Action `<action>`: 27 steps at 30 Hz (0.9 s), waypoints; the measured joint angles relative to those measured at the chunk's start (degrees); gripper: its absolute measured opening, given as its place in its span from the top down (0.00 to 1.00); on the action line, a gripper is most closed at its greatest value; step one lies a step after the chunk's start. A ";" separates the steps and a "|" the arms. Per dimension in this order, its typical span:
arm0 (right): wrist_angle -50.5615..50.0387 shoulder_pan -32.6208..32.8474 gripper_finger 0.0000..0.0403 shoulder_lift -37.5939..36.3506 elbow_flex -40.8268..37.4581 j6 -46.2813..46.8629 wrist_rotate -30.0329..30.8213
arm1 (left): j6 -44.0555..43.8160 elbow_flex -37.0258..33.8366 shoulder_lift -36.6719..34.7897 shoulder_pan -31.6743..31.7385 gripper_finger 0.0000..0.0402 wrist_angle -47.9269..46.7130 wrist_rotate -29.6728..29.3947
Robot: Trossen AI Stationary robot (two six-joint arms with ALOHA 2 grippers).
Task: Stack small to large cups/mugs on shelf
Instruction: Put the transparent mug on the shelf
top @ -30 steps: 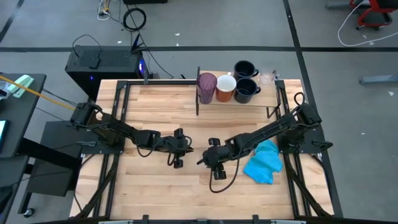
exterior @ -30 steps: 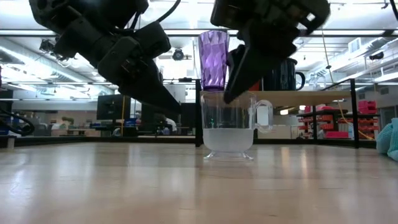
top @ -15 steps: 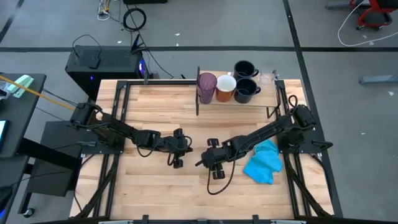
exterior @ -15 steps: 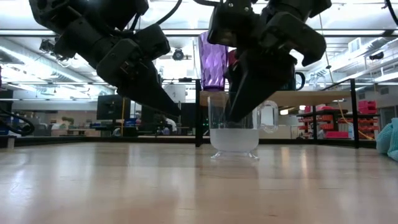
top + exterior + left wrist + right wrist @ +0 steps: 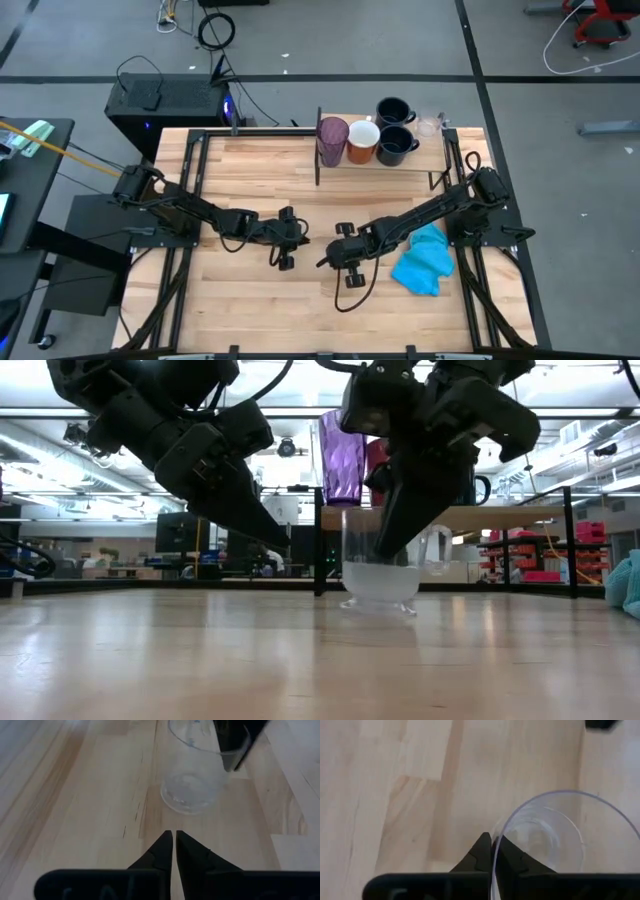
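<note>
Slatted tabletop (image 5: 250, 170); right claw (image 5: 492, 851) pinches clear cup (image 5: 545, 840) rim; left claw (image 5: 174, 847) together, seemingly empty.

Purple tumbler (image 5: 332, 140), orange mug (image 5: 363, 141) stand on shelf (image 5: 400, 163).

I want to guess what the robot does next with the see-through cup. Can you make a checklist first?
1. Right gripper pinching the rim of the small clear plastic cup: ok.
2. Cup upright on the big wooden slatted tabletop: ok.
3. Left gripper shut, short of the cup: ok.
4. Light wooden shelf board has room for it: cannot tell.
5. Bright blue cloth lies beside the right arm, off the cup: ok.
</note>
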 joint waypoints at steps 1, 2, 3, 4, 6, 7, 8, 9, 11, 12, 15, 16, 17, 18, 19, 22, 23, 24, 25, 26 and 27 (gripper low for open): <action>-1.15 -0.12 0.98 -0.33 0.00 -0.12 -0.17 | 0.00 0.00 0.00 0.00 0.93 0.00 0.00; -2.12 -0.13 0.97 -0.49 0.00 -0.26 -0.30 | 0.05 0.00 0.00 0.00 0.94 -0.02 0.00; -2.72 -0.17 0.97 -1.01 -0.02 -0.42 -0.42 | 0.20 0.00 0.00 0.00 0.94 -0.07 0.00; -4.00 -0.19 0.97 -1.62 -0.02 -0.69 -0.43 | 0.22 0.00 0.00 0.00 0.94 -0.23 0.00; -7.13 -0.15 0.98 -3.74 -0.04 -1.17 -0.51 | 0.30 0.00 -0.03 -0.13 0.95 -0.45 0.00; -9.10 -0.13 0.99 -4.95 -0.04 -1.44 -0.72 | 0.35 0.00 -0.17 -0.20 0.95 -0.68 0.00; -11.30 -0.13 0.99 -6.37 -0.04 -1.54 -0.84 | 0.39 0.00 -0.46 -0.22 0.95 -1.03 0.00; -14.00 -0.13 0.99 -7.76 -0.04 -1.84 -1.13 | 0.59 0.00 -0.57 -0.22 0.94 -0.72 0.00; -18.44 -0.27 0.99 -10.77 -0.04 -2.79 -2.14 | 1.29 0.05 -0.96 -0.22 0.94 -1.00 0.04; -20.89 -0.29 0.99 -12.28 -0.04 -3.64 -2.50 | 1.64 0.04 -1.38 -0.22 0.94 -1.20 0.03; -27.18 -0.34 0.99 -16.53 -0.04 -5.70 -4.31 | 1.86 0.07 -2.73 -0.20 0.93 -1.10 0.00; -28.98 -0.58 0.99 -17.75 -0.04 -6.43 -5.01 | 1.88 0.04 -3.02 -0.20 0.93 -1.17 0.00; -30.91 -0.61 0.99 -18.96 -0.04 -6.77 -5.36 | 1.88 0.04 -3.27 -0.21 0.93 -1.12 0.01; -33.24 -0.64 0.99 -20.10 -0.04 -6.80 -5.40 | 1.89 0.04 -3.74 -0.22 0.93 -1.61 0.01; -35.30 -0.84 0.99 -21.26 -0.04 -6.84 -5.39 | 1.90 0.04 -4.00 -0.22 0.93 -1.65 0.02; -41.49 -1.78 1.00 -24.50 -0.07 -7.00 -4.87 | 2.26 0.04 -4.46 -0.20 0.94 -2.13 0.00; -42.96 -2.18 1.00 -25.66 -0.07 -7.10 -4.38 | 2.54 0.04 -4.46 -0.20 0.95 -2.07 0.01; -44.05 -2.64 1.00 -26.76 -0.07 -7.66 -3.77 | 2.79 0.04 -4.46 -0.21 0.95 -2.10 0.00; -44.93 -3.08 1.00 -27.87 -0.07 -8.04 -3.37 | 2.95 0.04 -4.46 -0.22 0.96 -2.06 0.02; -45.63 -3.63 1.00 -29.01 -0.07 -8.51 -3.21 | 3.07 0.04 -4.46 -0.22 0.96 -2.09 0.02; -46.03 -4.28 1.00 -30.10 -0.07 -9.21 -3.21 | 3.21 0.04 -4.46 -0.20 0.96 -2.06 0.01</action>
